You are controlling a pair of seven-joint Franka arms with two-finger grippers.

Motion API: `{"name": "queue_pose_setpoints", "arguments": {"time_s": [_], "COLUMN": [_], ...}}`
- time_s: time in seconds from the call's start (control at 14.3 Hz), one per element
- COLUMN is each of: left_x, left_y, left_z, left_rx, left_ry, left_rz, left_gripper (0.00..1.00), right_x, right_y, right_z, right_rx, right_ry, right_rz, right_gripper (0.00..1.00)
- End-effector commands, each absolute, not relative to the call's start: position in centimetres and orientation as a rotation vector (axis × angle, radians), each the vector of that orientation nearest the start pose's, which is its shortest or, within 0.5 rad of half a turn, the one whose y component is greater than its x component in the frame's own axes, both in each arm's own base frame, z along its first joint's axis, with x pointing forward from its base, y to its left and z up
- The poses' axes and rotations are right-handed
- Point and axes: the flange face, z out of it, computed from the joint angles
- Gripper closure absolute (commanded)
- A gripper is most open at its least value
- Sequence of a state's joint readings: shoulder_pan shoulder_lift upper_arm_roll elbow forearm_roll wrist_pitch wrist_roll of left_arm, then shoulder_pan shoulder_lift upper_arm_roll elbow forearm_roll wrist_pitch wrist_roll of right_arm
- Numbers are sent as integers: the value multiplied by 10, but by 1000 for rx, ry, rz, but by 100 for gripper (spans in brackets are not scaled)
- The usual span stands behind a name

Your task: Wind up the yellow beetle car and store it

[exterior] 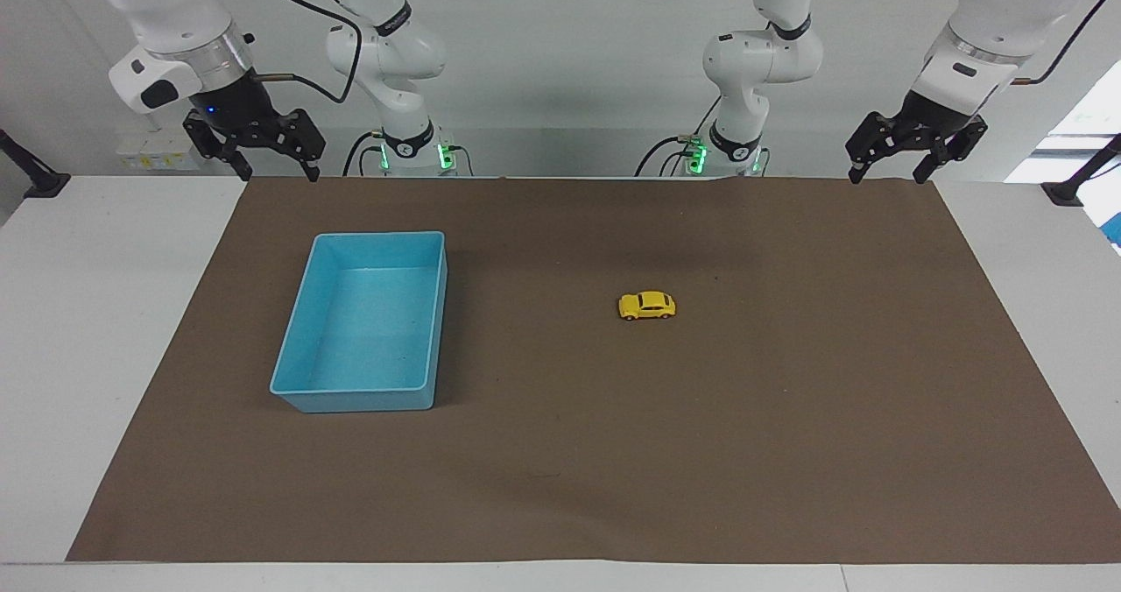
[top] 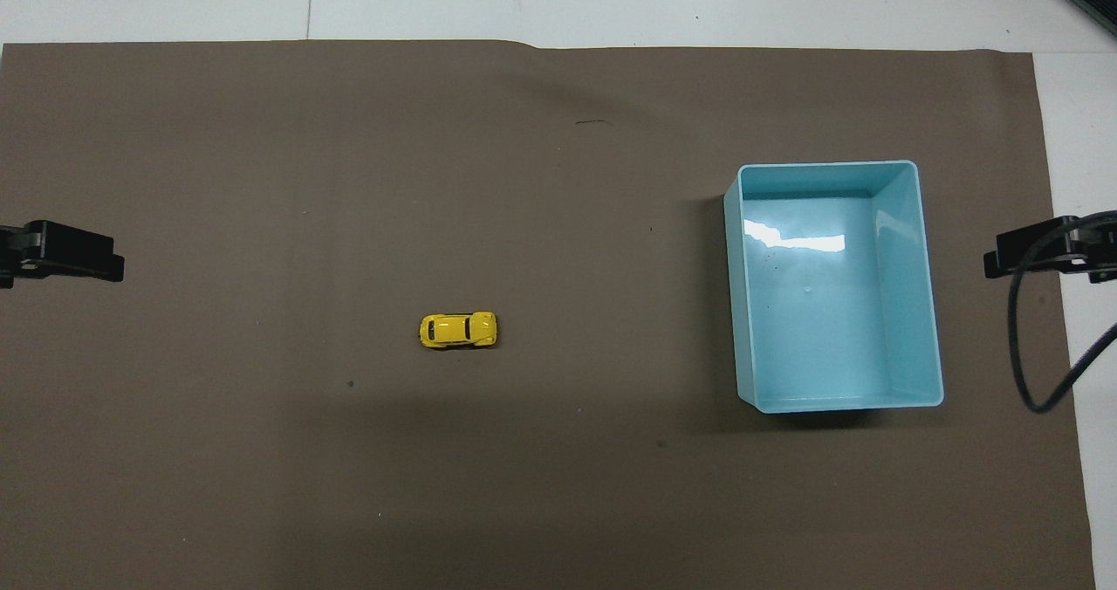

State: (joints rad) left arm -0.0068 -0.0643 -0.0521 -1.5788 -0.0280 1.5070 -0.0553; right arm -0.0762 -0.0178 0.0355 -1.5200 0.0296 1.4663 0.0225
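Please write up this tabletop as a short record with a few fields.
car: yellow toy car on its wheels on the brown mat, toward the left arm's end
bin: blue bin, empty, toward the right arm's end
left end effector: open, raised over the mat's left end
right end effector: open, raised over the mat's right end, waiting
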Motion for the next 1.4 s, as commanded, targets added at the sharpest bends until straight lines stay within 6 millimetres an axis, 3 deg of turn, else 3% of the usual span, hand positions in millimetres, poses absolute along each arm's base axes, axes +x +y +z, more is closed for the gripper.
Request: {"name": "queue_pose_setpoints", "arguments": {"time_s": [0.0,0.42,0.77,0.98,1.33], "left_x": [526,534,538,536,537], "left_y": [-36,-31,-37,-60,-65], "left_z": [643,621,606,591,579], "left_rx": [-3178,-3176,-3117,-3013,-2830], "left_ry": [-49,-172,-649,-1004,-1436], "left_rz": [9,-8,-7,35,39], "left_gripper": [0,0,0,0,0], "right_x": [536,536,536,536,536], "right_y": [-17,-17,-17,-17,-17], "right_z": [653,653,653,653,653], "right_rx": [-3105,-3107,-3105,-3105,-3105], "right_ry": [112,112,112,112,112], "right_rz": [40,40,40,40,40], "right_gripper": [0,0,0,0,0]}}
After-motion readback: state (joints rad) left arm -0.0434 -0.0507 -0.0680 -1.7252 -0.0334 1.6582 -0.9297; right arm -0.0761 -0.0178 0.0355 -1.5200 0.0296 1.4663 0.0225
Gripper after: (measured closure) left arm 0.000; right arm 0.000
